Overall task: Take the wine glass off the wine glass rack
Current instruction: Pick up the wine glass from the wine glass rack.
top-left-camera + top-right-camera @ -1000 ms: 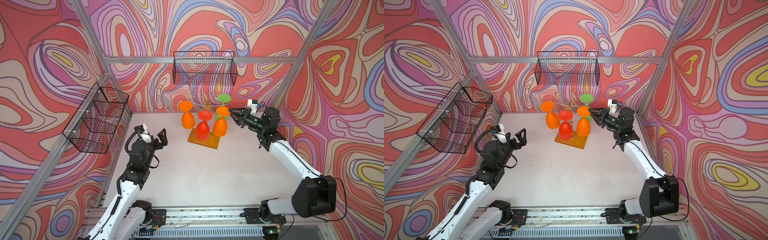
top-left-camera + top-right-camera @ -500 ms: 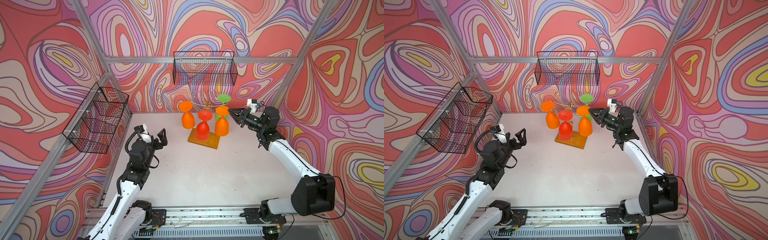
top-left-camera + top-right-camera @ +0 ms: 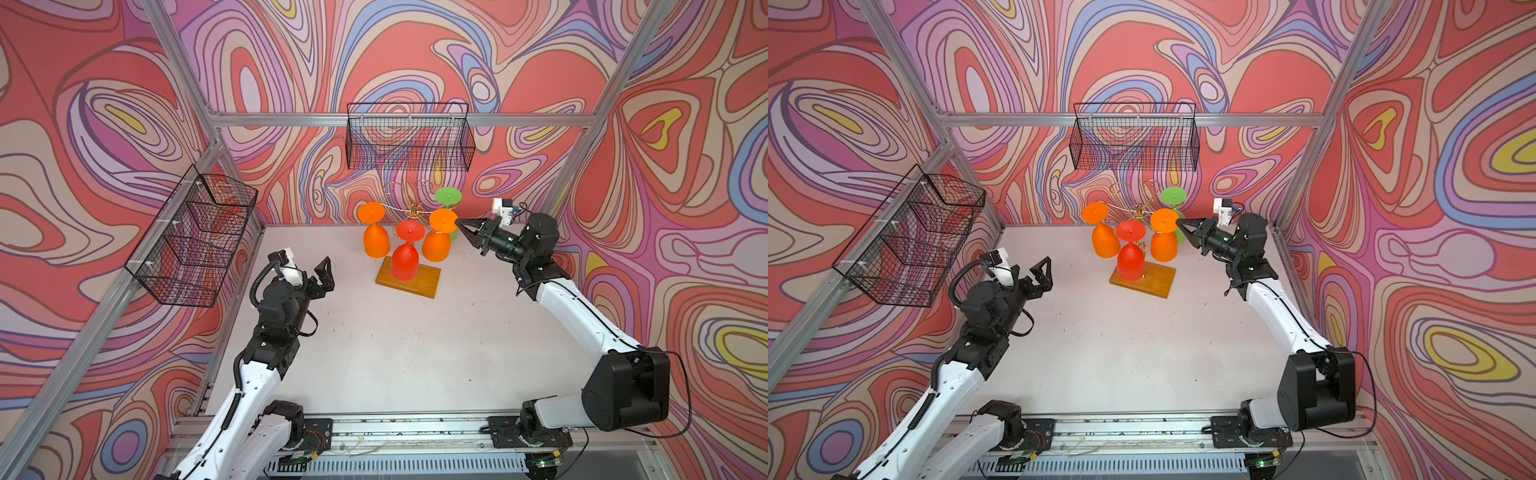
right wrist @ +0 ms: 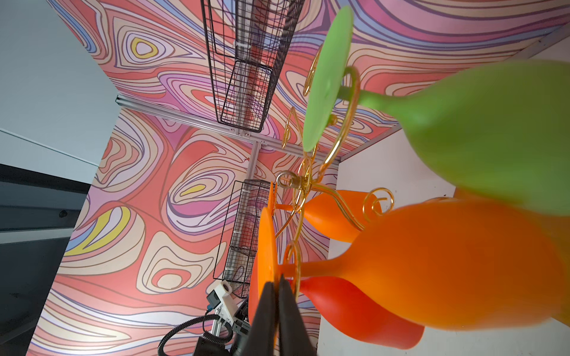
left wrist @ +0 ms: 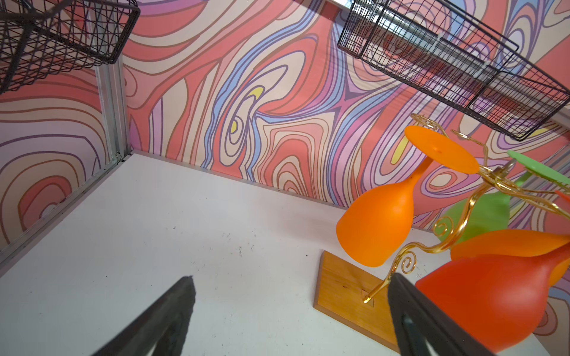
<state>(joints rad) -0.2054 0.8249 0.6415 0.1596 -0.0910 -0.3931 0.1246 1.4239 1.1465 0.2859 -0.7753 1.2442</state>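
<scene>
The wine glass rack is a gold wire stand on a wooden base at the back of the table, also in the other top view. Several glasses hang upside down on it. My right gripper is shut on the rim of the foot of the nearest orange wine glass. The right wrist view shows its jaws pinching that orange foot disc. My left gripper hangs open and holds nothing, to the left of the rack.
On the rack also hang a second orange glass, a red one and a green one. A black mesh basket hangs on the back wall above the rack, another on the left wall.
My right gripper's jaws have closed onto the rim of the orange glass's foot. The left arm has not moved.
</scene>
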